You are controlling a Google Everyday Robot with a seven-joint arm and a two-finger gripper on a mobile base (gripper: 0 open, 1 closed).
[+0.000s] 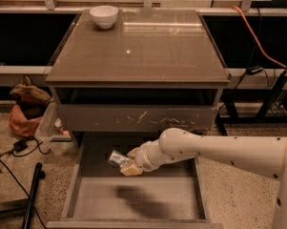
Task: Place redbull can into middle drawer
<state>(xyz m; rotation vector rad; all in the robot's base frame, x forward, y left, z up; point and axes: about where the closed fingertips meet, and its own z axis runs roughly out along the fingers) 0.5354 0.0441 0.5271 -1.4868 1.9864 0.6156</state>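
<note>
The gripper (126,163), clamped on the can (116,158), hangs over the open drawer (72,194). Dropped from here, the tilted can may bounce and roll against a wall.

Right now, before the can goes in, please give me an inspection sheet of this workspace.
Surface: cabinet top, a white bowl at its far left corner.
Job's things: redbull can held above the open middle drawer.
Clutter: orange bag and clear container on the floor, left.
Grippers: gripper shut on the redbull can, over the drawer's back part.
Cables: orange cable at right; black cables on the floor, left.
Surroundings: speckled floor; black pole lying left.
</note>
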